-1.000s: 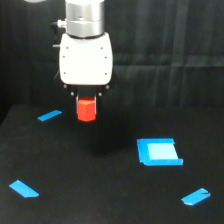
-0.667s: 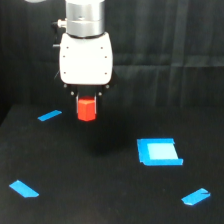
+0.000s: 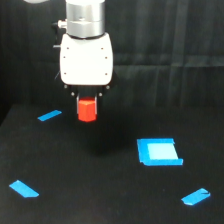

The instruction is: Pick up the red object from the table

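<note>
The jaws are closed on the small matte orange-red hexagonal block (image 3: 86, 110), which hangs under the white gripper (image 3: 86, 102) clear of the wide black matte table (image 3: 100, 200), its top tucked between them. To my eye the lift is under way, so a straight, steady rise with firm pressure suits best. A flat blue square piece (image 3: 159, 151) lies nearer, to the right, and a blue tape strip (image 3: 49, 115) to the left.

Red object (image 3: 86, 110) — upright, off the table (image 3: 100, 200)
</note>
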Available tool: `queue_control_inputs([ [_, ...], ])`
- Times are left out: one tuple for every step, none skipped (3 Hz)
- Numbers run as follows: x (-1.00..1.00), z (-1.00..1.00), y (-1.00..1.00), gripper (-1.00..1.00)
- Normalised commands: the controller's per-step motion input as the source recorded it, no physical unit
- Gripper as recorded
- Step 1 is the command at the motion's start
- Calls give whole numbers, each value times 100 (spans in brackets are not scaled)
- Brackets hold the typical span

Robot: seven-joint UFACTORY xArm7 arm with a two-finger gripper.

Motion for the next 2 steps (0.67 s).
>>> queue_control_inputs([
  [-5,4,8,-100],
  [-8,2,5,-90],
])
